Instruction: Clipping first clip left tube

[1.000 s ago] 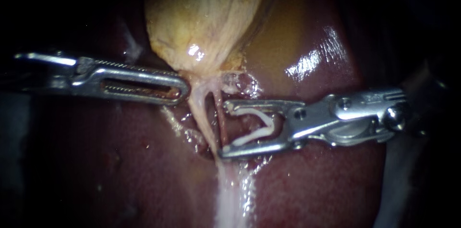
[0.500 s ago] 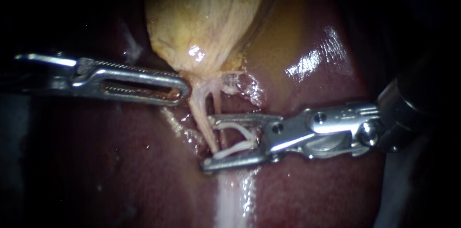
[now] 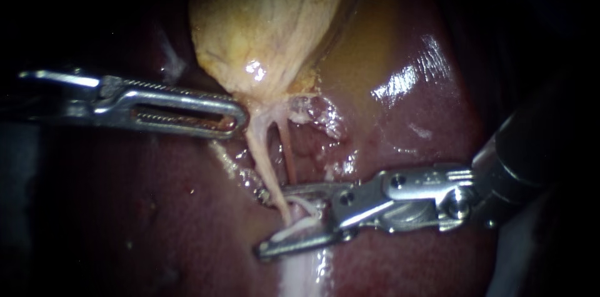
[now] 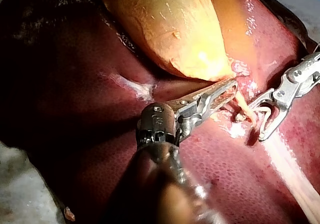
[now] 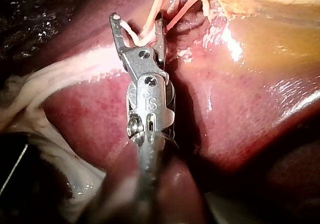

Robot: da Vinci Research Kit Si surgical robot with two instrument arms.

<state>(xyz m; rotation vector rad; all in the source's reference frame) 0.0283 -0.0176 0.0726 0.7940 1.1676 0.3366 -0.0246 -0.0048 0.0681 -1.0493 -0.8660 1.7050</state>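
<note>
Nearest me, my right instrument held its jaws well apart. They carried the white V-shaped plastic clip, one limb against each jaw, its open mouth facing my left side. I judged they stood so to take the tube crossways before closing.

The left tube, a pale cord-like strand, passed between those jaws, apparently inside the clip's mouth. Its long axis ran toward me from the foot of the yellow-tan, wrinkled gallbladder, slanting slightly to my right, roughly square to the jaws. The thinner reddish tube lay just beside it, outside the far jaw.

Further off, my left instrument seemed closed on the gallbladder's narrow foot, probably to keep the tubes taut. Behind lay the glossy dark-red liver.
</note>
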